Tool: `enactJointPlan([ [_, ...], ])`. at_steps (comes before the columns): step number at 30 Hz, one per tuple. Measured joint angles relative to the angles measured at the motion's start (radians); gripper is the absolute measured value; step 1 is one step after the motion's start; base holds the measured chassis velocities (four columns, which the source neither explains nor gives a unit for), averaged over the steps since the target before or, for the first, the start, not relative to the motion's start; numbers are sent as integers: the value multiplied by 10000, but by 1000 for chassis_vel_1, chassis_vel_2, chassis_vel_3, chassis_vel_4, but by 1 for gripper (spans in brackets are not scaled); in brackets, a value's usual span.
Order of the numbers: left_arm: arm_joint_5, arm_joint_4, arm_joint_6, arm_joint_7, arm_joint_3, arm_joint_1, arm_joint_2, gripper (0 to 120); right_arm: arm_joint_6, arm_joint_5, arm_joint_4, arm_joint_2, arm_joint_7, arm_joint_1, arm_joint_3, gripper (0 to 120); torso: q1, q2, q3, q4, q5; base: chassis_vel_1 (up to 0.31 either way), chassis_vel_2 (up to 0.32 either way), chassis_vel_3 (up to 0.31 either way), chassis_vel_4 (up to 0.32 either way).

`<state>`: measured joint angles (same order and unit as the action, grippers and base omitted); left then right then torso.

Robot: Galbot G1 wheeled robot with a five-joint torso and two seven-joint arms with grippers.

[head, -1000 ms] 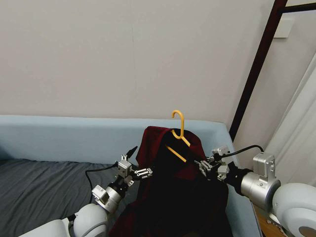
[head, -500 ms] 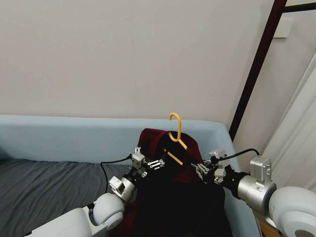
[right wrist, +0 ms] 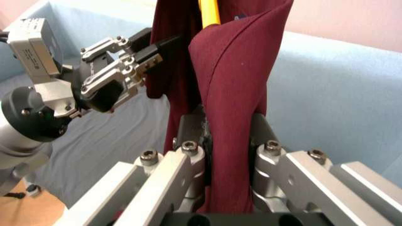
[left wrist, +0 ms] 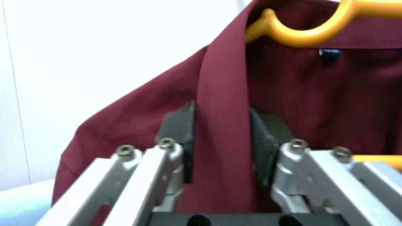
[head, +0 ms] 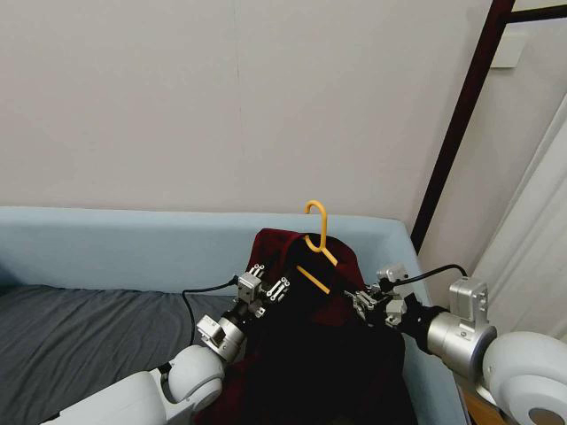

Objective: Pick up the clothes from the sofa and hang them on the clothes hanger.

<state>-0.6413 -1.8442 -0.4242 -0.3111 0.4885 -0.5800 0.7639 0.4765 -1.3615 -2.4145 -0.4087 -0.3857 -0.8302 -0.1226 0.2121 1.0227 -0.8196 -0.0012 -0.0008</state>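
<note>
Your sofa (head: 106,248) is pale blue, and a dark grey cover (head: 71,336) lies over its seat on the left. The left gripper (head: 266,290) is raised in front of the backrest. It sits at the left front edge of the maroon shirt (head: 350,264). In the left wrist view, this gripper (left wrist: 220,136) has its pads closing on either side of the shirt's front band, below the collar, but it is not yet grasping the cloth.

The shirt is draped over an orange hanger (head: 325,230) and held up in front of the sofa's backrest, near its right end. The hook pokes up above the collar, and one orange arm slants down inside the open neck. The shirt's dark body hangs down between your two arms.

The right gripper (head: 365,301) is at the shirt's right shoulder. Its wrist camera shows it (right wrist: 229,136) clenched on a thick fold of the maroon cloth, with the left gripper (right wrist: 141,52) across from it. A dark pole (head: 456,124) leans up the wall on the right.
</note>
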Motion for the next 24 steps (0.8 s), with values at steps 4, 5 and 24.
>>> enactJointPlan([
  [4,5,-4,-6,6,-11,148,-115,8,0,-12,12,44,15,27,6,8,0,0,0,0,0,0,0,0,0],
  [5,5,-4,-6,6,-11,148,-115,8,0,-12,12,44,15,27,6,8,0,0,0,0,0,0,0,0,0],
  [24,-748,-107,135,64,1392,3781,-1826,0,-54,-40,-16,340,338,269,4,8,0,0,0,-4,2,0,0,0,0],
])
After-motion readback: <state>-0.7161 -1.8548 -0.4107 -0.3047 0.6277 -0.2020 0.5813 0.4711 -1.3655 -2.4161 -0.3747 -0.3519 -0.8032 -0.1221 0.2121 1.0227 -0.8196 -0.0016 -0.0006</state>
